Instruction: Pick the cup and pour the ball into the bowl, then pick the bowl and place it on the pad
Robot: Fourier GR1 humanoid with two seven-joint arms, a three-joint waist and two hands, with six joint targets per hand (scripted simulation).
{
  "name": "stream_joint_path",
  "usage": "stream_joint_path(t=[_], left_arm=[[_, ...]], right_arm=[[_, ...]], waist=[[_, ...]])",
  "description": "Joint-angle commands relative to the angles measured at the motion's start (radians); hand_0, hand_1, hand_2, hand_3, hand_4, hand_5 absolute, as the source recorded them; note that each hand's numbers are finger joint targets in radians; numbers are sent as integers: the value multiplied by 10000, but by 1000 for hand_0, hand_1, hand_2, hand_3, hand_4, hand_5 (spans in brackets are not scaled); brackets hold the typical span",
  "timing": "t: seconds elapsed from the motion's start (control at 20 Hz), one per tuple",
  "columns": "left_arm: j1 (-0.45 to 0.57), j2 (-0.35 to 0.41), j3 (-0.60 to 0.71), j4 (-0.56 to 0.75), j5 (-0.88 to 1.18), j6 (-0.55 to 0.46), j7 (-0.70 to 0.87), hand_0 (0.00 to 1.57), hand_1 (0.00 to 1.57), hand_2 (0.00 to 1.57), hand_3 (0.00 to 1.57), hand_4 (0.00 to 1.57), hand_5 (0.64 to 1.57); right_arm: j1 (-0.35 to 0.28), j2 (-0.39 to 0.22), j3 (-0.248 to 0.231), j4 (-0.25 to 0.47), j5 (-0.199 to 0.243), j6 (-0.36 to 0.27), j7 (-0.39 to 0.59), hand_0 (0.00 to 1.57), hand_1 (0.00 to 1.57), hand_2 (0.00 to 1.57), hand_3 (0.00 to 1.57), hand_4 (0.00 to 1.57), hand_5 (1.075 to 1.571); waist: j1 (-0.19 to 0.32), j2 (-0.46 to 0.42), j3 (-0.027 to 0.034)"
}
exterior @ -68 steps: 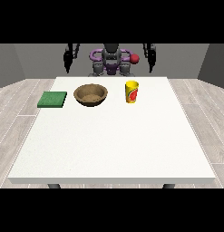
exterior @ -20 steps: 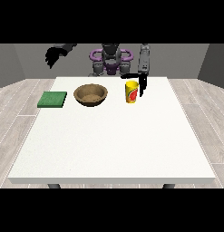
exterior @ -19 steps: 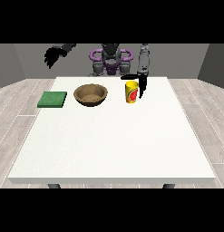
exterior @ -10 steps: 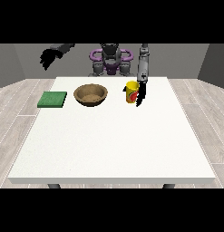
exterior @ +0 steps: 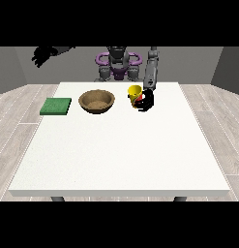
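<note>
A yellow cup [exterior: 134,92] with a red mark stands upright on the white table [exterior: 121,145] at the back, right of centre. The hand at the view's right [exterior: 146,100] is down beside the cup and its fingers curl round the cup's right side. No ball can be made out inside the cup. A brown bowl [exterior: 97,101] sits to the cup's left. A flat green pad [exterior: 56,106] lies further left. The hand at the view's left [exterior: 42,54] is raised high beyond the table's back left corner, away from everything.
The robot's body [exterior: 118,65] stands behind the table's back edge. The table's near half bears no objects.
The hand at the view's right has come down from beside the robot's body and closed round the cup. The hand at the view's left has swung up and outward.
</note>
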Motion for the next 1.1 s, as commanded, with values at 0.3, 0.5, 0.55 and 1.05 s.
stream_joint_path(t=[0.3, 0.5, 0.55, 1.05], left_arm=[[-1451, -117, -2614, 191, -3492, 2637, 4005, 1313, 1313, 1571, 1571, 1399, 1502], [-1881, 153, -4121, 1265, -5994, 3897, 5396, 1370, 1370, 1571, 1571, 1455, 1531], [-2343, 282, -4426, 1507, -6491, 3730, 6068, 1357, 1357, 1571, 1571, 1456, 1535], [-4480, -977, -6454, 1905, -9085, 1802, 10256, 1365, 1365, 1571, 1571, 1470, 1529]], right_arm=[[75, -381, -299, 2064, 81, 171, 395, 0, 0, 0, 302, 638, 1564], [141, -417, -186, 2489, -67, 790, 188, 0, 0, 0, 193, 661, 1563], [-84, -363, -247, 2591, 47, 405, 263, 0, 0, 0, 151, 668, 1561], [35, -811, -787, 4692, 55, 1329, -784, 0, 0, 0, 0, 693, 1558]], waist=[[544, -2389, 14], [249, -2385, 51], [386, -2549, 49], [1007, -2872, -14]])
